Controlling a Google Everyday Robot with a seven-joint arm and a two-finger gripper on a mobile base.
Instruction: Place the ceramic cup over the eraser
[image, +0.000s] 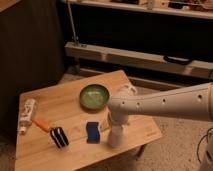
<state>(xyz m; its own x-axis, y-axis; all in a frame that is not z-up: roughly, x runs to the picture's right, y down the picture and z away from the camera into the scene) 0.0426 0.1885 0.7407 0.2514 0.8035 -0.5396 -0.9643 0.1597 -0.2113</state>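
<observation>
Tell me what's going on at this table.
The robot's arm reaches in from the right, and its gripper points down at the ceramic cup, which stands on the wooden table just right of the blue pad. It does not have hold of the cup. The eraser lies uncovered further left, so the cup is not over it yet. A green bowl sits behind.
</observation>
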